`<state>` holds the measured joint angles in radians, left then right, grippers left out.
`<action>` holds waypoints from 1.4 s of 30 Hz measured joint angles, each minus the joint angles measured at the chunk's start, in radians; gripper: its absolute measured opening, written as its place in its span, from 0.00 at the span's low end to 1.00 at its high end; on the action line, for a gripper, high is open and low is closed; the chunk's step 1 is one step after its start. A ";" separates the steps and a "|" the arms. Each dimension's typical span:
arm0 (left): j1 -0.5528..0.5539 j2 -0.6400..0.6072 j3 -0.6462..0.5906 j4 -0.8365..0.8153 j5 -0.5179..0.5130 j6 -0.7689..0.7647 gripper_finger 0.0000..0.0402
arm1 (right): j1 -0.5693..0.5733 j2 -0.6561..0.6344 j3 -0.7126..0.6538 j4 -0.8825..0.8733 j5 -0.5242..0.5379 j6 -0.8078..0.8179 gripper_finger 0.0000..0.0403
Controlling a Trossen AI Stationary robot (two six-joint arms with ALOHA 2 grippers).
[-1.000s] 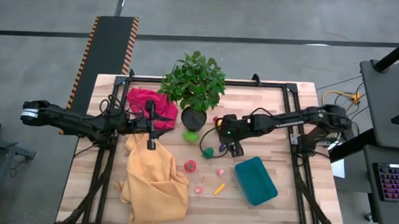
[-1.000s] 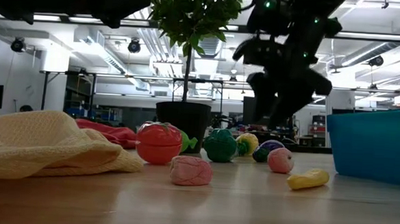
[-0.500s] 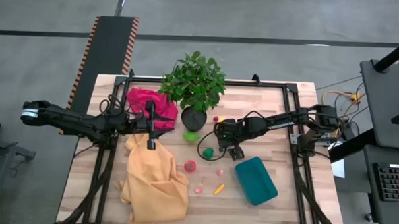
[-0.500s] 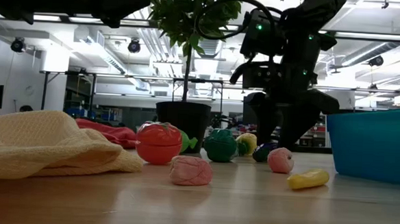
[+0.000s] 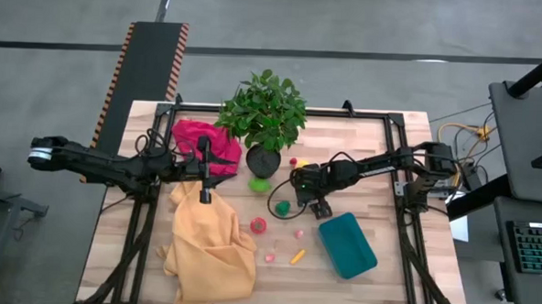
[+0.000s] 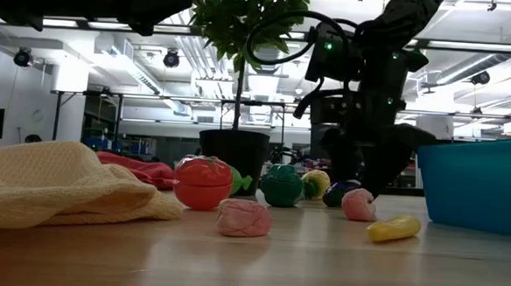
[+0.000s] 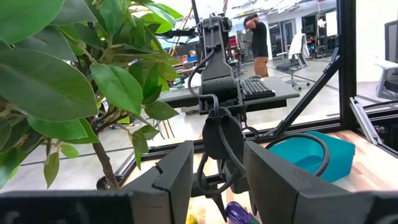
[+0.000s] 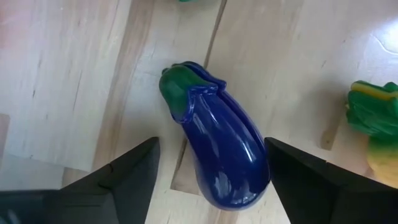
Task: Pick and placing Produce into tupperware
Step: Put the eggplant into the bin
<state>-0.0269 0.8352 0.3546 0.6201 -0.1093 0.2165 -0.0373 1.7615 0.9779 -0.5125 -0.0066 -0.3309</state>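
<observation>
Over the table middle: we see our right gripper [image 8: 208, 180] low over the purple eggplant [image 8: 219, 152].
Fingers: wide apart, one each side, not touching.
Eggplant: lies flat, long way running between them, stem pointing away.
Tupperware [image 5: 348, 245]: near, empty.
Left gripper [image 5: 202, 197]: far, above yellow cloth [image 5: 212, 246], partly open, holding nothing.

Bright, even ceiling light; soft shadows; glare on the eggplant [image 8: 221, 155] (foreground leaves blurred).

- bare wood lower right of high view, around tupperware [image 5: 348, 245]
- yellow cloth [image 5: 210, 246] fills lower left
- potted plant [image 5: 264, 115] and red cloth [image 5: 201, 138] block upper centre
</observation>
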 joint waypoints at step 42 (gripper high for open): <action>0.000 0.000 0.000 0.000 0.000 0.000 0.32 | 0.002 -0.018 0.134 -0.218 -0.001 0.022 0.35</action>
<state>-0.0265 0.8352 0.3542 0.6201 -0.1090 0.2165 -0.0355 1.7432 1.1123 -0.7310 -0.0073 -0.3088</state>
